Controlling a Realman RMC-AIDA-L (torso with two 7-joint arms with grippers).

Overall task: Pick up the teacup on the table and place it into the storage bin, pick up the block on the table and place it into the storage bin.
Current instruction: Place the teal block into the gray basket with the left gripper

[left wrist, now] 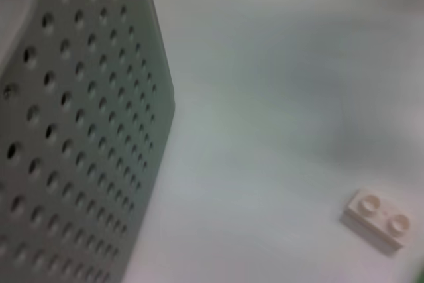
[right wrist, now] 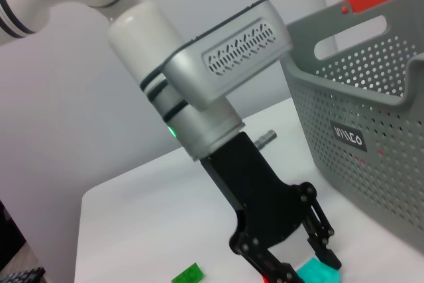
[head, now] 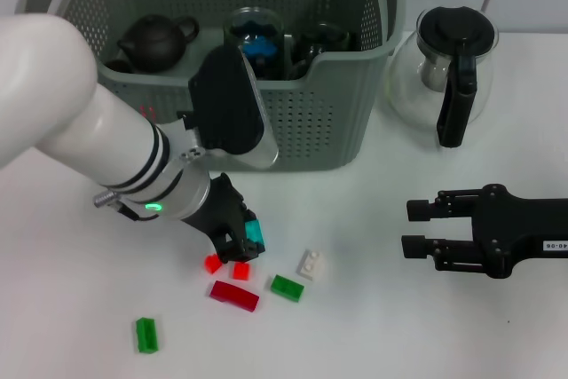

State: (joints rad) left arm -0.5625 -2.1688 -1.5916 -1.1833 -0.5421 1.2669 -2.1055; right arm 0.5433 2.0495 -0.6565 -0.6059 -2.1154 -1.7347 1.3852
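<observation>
The left gripper (head: pixel 241 239) is low over the white table (head: pixel 373 335), a little left of the middle of the head view. Its black fingers (right wrist: pixel 318 230) are closed around a small teal block (head: pixel 255 233). In the right wrist view the block shows at the bottom edge, held between the finger tips. Too little of the block shows to tell which way its long side runs.

The grey storage bin (head: pixel 337 122) fills the top middle of the head view. Inside it are a dark teapot (head: pixel 156 42) and a glass cup with something blue in it (head: pixel 256 42).

More blocks lie on the table just below the gripper: two small red ones (head: pixel 227 266), a long dark red one (head: pixel 234 296) lying almost flat across, a green one (head: pixel 287 288), and a white one (head: pixel 311 264). Another green block (head: pixel 146 335) stands alone at the lower left, pointing up and down.

A glass teapot with a black handle (head: pixel 448 73) stands at the upper right. The right gripper (head: pixel 415 228) rests at the lower right, pointing left, its fingers spread apart and holding nothing.
</observation>
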